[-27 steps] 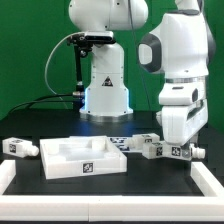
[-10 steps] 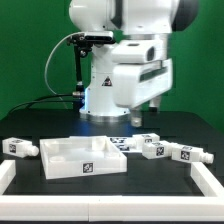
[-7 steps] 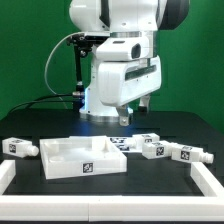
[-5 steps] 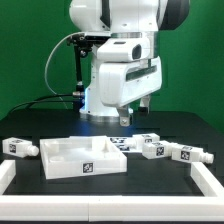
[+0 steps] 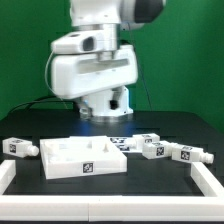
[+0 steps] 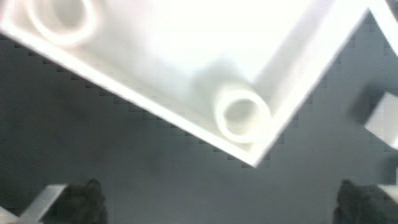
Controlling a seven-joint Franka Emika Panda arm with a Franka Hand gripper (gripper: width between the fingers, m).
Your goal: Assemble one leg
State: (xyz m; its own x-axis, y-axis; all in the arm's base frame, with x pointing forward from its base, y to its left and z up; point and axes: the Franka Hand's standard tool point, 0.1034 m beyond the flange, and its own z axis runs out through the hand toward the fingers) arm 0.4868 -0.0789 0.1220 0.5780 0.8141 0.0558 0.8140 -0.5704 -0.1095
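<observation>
Several legs, small white pegs with tags, lie on the black table: one at the exterior view's left [image 5: 20, 147] and three at the right [image 5: 150, 145], [image 5: 180, 152], [image 5: 200, 156]. The large white tray-like part [image 5: 85, 158] lies in the middle. My arm's white hand [image 5: 92, 72] hangs high above the tray's left half; its fingers do not show clearly there. In the wrist view my gripper [image 6: 222, 200] is open and empty, its dark fingertips [image 6: 80, 200] far apart. A corner of the tray [image 6: 160, 60] with a round socket [image 6: 240, 110] lies below it.
The marker board [image 5: 121, 141] lies behind the tray. A white raised border [image 5: 210, 185] rims the table at the front and sides. The robot's base [image 5: 105, 105] stands behind, with a cable stand beside it.
The arm has swung from above the right-hand legs toward the exterior view's left and now hangs over the tray. The rightmost leg has moved a little to the right and toward the front; the other parts on the table have not moved.
</observation>
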